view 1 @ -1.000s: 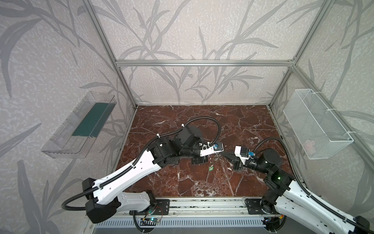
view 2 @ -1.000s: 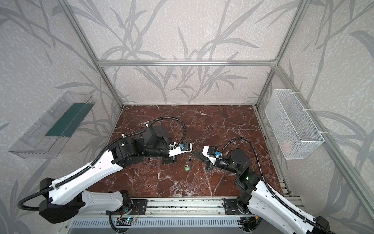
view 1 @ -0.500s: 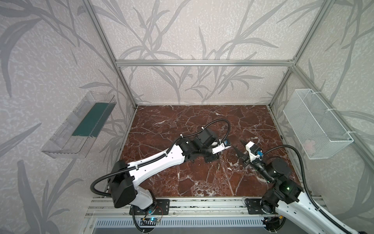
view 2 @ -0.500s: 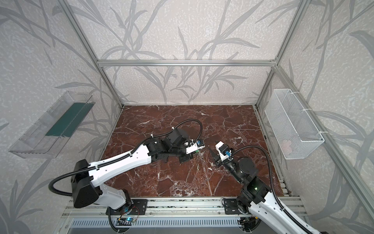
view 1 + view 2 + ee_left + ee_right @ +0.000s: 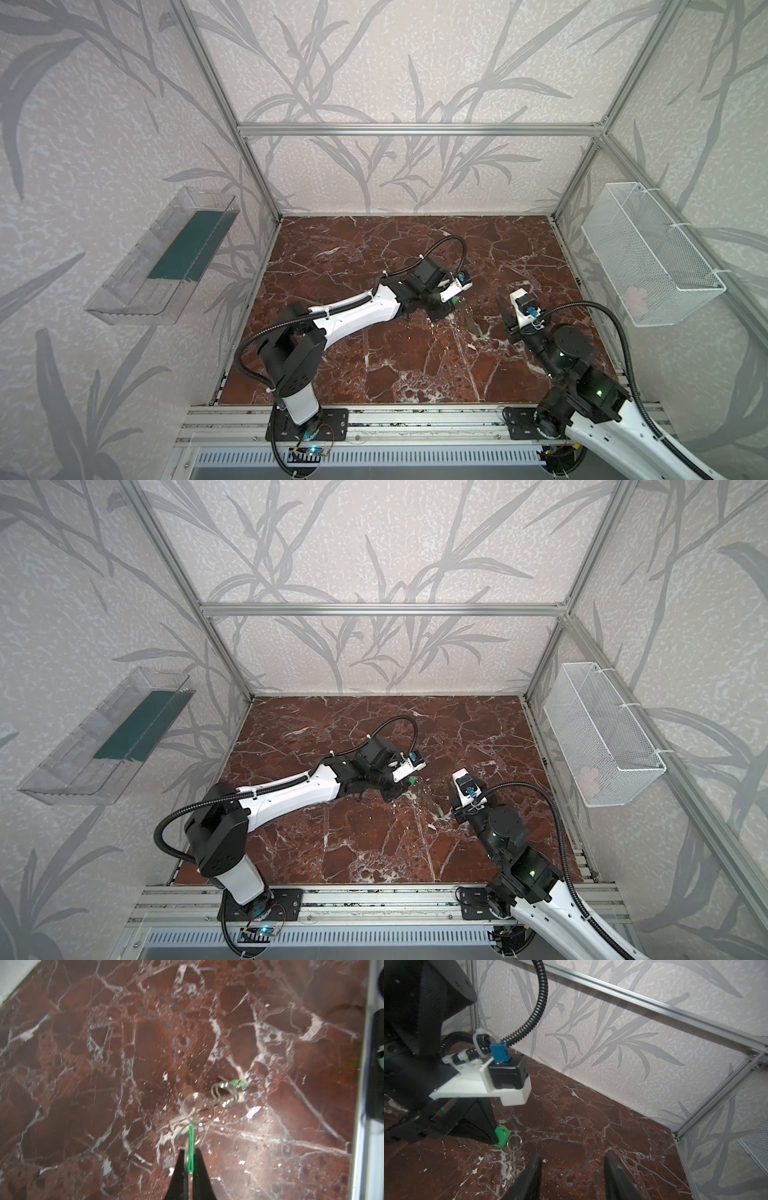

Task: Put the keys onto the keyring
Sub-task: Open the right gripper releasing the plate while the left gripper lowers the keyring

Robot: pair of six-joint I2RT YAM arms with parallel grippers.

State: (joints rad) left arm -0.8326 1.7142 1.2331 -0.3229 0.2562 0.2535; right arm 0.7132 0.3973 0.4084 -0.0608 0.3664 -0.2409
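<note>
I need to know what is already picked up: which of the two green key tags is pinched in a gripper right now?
The green key tag seen edge-on between the shut left gripper fingers. The other green tag hangs from the metal rings.

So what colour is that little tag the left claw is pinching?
Bright green. The tag shows best in the right wrist view, beside thin metal rings.

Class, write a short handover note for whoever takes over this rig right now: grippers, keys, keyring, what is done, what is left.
Grippers: left gripper shut on one green key tag, held edge-on; right gripper open, empty, close by.
Things: second green tag hangs above the marble table; wire rings lie between the two tags, seemingly chained.
Done: unclear whether both tags are threaded.
Left: confirm the linkage, then release.
</note>
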